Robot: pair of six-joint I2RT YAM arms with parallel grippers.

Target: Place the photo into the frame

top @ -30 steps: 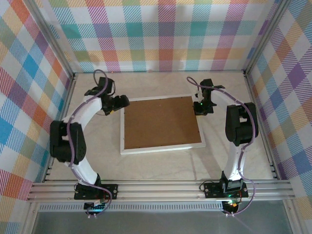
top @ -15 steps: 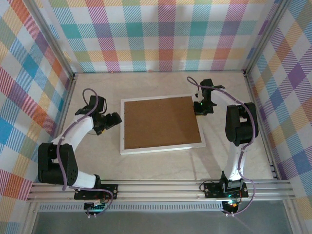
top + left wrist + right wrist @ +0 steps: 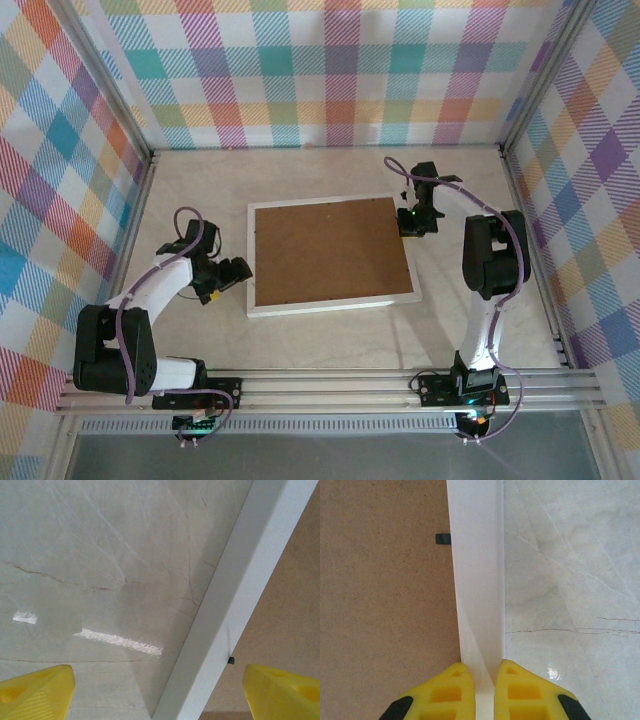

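I steady the frame (image 3: 330,302), back up.
Right end effector (image 3: 480,672) pinches its rim; left end effector (image 3: 238,272) hangs open, rim just ahead, where I'd grip next.

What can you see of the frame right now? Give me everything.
The frame lies flat, back up, on the marbled table, slightly skewed. A brown backing board, fibreboard by its look, sits inside a narrow white border; small black tabs sit at the board's edge. The shut right claw sits over its right border near the far corner; the open left claw straddles the left border. Contact can't be told.
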